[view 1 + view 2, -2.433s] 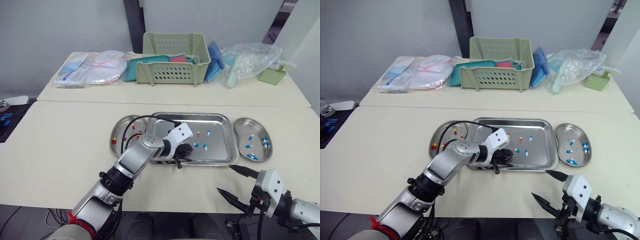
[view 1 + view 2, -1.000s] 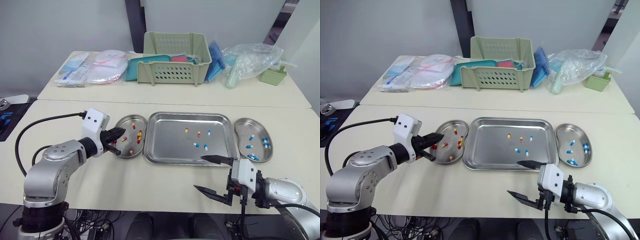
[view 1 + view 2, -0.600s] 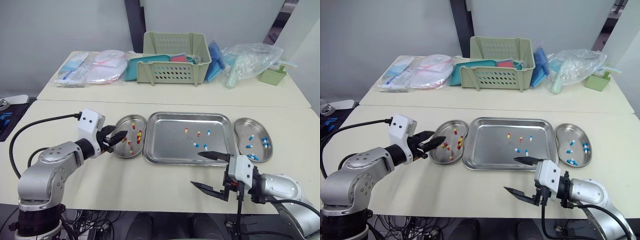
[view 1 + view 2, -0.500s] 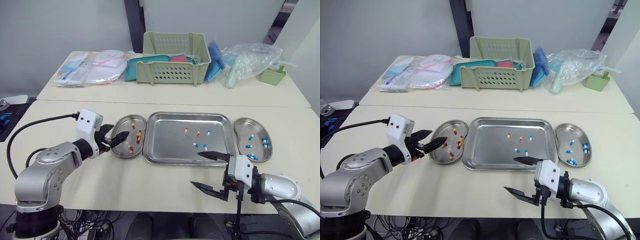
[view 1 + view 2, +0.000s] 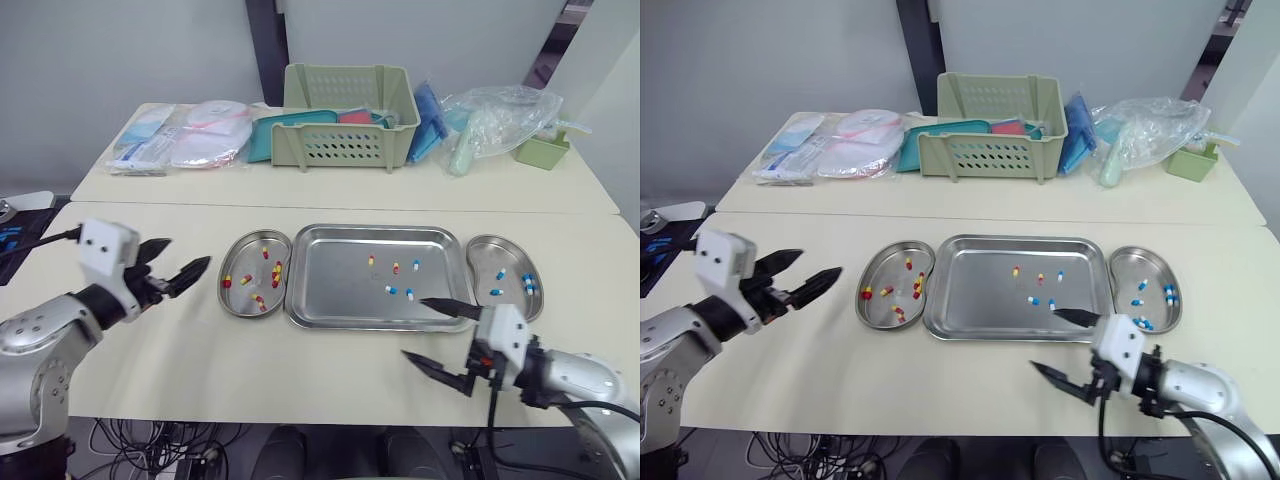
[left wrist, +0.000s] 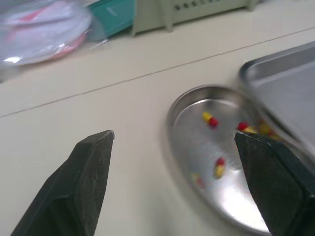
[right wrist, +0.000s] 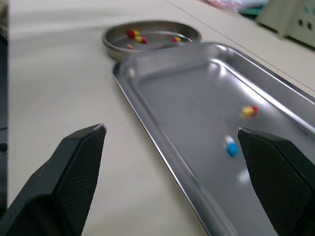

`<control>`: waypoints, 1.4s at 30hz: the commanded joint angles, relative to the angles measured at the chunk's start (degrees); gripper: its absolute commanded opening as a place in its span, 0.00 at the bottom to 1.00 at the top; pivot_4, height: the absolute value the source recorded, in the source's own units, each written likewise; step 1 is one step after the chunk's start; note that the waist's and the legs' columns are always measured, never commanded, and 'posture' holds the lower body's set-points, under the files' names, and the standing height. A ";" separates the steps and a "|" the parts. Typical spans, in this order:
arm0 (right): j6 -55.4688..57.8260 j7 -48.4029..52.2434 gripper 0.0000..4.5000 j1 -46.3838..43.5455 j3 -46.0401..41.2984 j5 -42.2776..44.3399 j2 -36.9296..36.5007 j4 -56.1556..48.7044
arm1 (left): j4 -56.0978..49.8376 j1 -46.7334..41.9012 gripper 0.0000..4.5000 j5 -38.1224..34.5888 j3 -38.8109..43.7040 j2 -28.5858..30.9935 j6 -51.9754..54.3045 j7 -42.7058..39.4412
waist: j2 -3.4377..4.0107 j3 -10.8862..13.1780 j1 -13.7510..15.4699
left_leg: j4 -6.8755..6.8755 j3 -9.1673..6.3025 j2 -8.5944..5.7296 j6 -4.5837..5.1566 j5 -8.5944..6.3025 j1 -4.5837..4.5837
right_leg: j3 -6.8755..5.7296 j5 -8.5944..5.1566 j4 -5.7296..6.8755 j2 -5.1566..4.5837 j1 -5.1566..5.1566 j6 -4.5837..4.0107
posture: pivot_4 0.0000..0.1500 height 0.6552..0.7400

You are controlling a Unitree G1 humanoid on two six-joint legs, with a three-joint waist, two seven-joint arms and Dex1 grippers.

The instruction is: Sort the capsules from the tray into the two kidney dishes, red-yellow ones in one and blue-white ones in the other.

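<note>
The steel tray (image 5: pixel 340 290) lies mid-table and holds two red-yellow capsules (image 5: pixel 371 260) and three blue-white capsules (image 5: pixel 390 290). The left kidney dish (image 5: pixel 246 262) beside it holds several red-yellow capsules (image 6: pixel 209 119). At the tray's other end, the right kidney dish (image 5: pixel 511 262) holds several blue-white ones (image 5: pixel 527 284). My left gripper (image 5: pixel 183 255) hovers open and empty over the table, left of the left dish. My right gripper (image 5: pixel 417 328) is open and empty at the tray's near right corner; its wrist view looks along the tray (image 7: pixel 187 93).
On the back table stand a green basket (image 5: pixel 350 118), wrapped packets (image 5: pixel 190 135), a plastic bag (image 5: pixel 495 120) and a small green box (image 5: pixel 542 150). A seam (image 5: pixel 150 203) divides the two tables. Bare tabletop lies in front of the tray and to the left.
My left gripper opened beside the left dish and drew back to the left, away from it. My right gripper stayed open and shifted slightly right.
</note>
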 commanded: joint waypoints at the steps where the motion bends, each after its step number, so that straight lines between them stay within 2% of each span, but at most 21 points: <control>1: -2.46 3.14 1.00 3.73 -8.49 0.82 -2.42 3.21 | 4.77 3.14 0.90 1.63 4.82 -1.13 -6.86 0.65 | -0.02 0.00 -0.01 | 0.00 0.01 0.00 0.00 0.00 0.00 | 0.01 0.00 -0.01 0.00 0.00 0.00 | 1.00 0.99; 4: -5.12 6.57 1.00 7.00 -14.25 0.03 -4.77 8.88 | 9.09 7.82 1.00 1.97 6.94 -1.59 -10.86 -1.24 | -0.02 -0.01 -0.04 | 0.00 0.01 0.00 0.00 0.00 0.02 | 0.01 0.00 0.00 0.00 0.01 0.00 | 1.00 0.99; 11: -5.27 10.01 1.00 7.41 -23.19 1.06 -8.30 19.90 | 16.84 14.97 1.00 2.97 7.77 -1.30 -19.43 -4.66 | -0.04 -0.02 -0.14 | -0.02 0.08 0.01 0.01 0.00 0.06 | 0.04 0.00 0.01 0.00 0.03 0.00 | 1.00 0.99; 20: -8.18 11.66 1.00 8.42 -23.54 -2.03 -8.71 22.80 | 17.42 18.86 1.00 1.94 7.96 -3.36 -22.44 -3.52 | -0.04 -0.02 -0.14 | -0.03 0.08 0.02 0.00 -0.01 0.04 | 0.05 0.00 -0.02 -0.01 0.03 0.00 | 1.00 0.99; 33: -11.36 14.94 1.00 13.86 -19.85 -1.11 -5.02 13.52 | 14.88 20.09 1.00 0.91 7.89 -4.57 -22.52 -2.37 | -0.04 -0.02 -0.12 | -0.03 0.08 0.02 0.00 -0.01 0.04 | 0.04 0.00 -0.01 0.00 0.04 0.00 | 1.00 0.99; 37: -11.12 13.09 1.00 14.33 -16.95 -0.47 -2.09 8.53 | 13.41 21.31 1.00 0.20 8.27 -4.86 -22.32 -2.31 | -0.07 -0.05 -0.15 | -0.03 0.07 0.04 0.00 -0.01 0.05 | 0.04 0.00 -0.01 0.00 0.04 0.00 | 1.00 0.99; 42: -9.87 8.02 1.00 10.74 -10.88 -1.39 1.98 4.34 | 9.42 23.39 1.00 -0.46 8.32 -5.91 -21.34 -1.12 | -0.11 -0.10 -0.19 | -0.04 0.07 0.05 0.00 -0.01 0.06 | 0.04 0.00 0.00 0.00 0.04 0.00 | 1.00 0.99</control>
